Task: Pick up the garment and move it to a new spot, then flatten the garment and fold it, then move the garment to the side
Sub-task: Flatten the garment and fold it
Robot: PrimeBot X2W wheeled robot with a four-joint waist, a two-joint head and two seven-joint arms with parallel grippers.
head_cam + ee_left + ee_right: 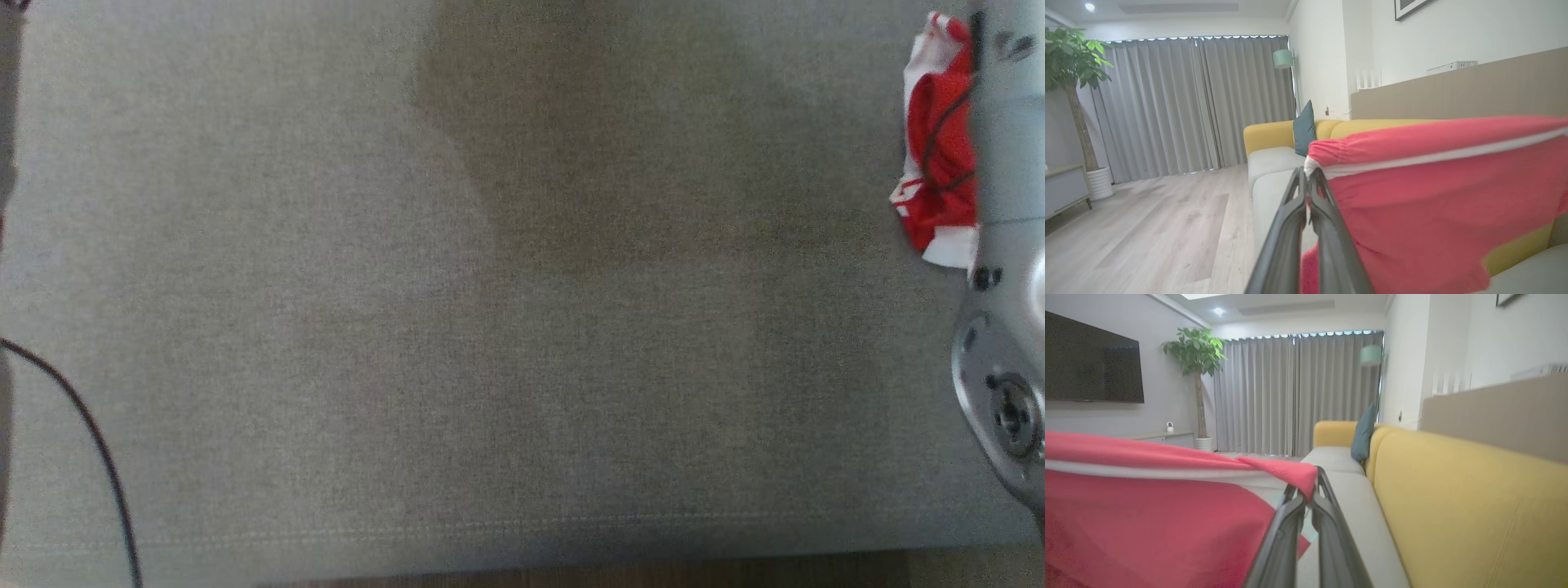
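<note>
Garment point(1433, 196) is hanging between your two claws, red with a white band running just under its top edge, and it is stretching fairly taut in the air over the sofa. Your left claw point(1306, 175) is pinching one upper corner, fingers closed right down on the cloth. Your right claw point(1308, 484) is gripping the opposite corner the same way, shut on a fold of red fabric.

Below, in the head view, the grey seat point(326, 245) is lying bare across the middle. Your right forearm point(1008, 122) is crossing its right edge, with a bunched red and white cloth point(939, 163) beside it. You cannot tell from here whether that is part of the same piece. A dark cable point(90, 433) is looping in at the lower left.

Further off, the yellow sofa back point(1453, 498) is running away towards a teal cushion point(1303, 128), and grey curtains point(1188, 102) are closing off the far wall.

You are most likely in the carrying step, on the way to laying the garment flat. The next move is calling for both claws to come down together over the open seat. Hold the top edge tight between them so the lower part is touching first and the cloth is spreading without creases. Only then should you be letting go.
</note>
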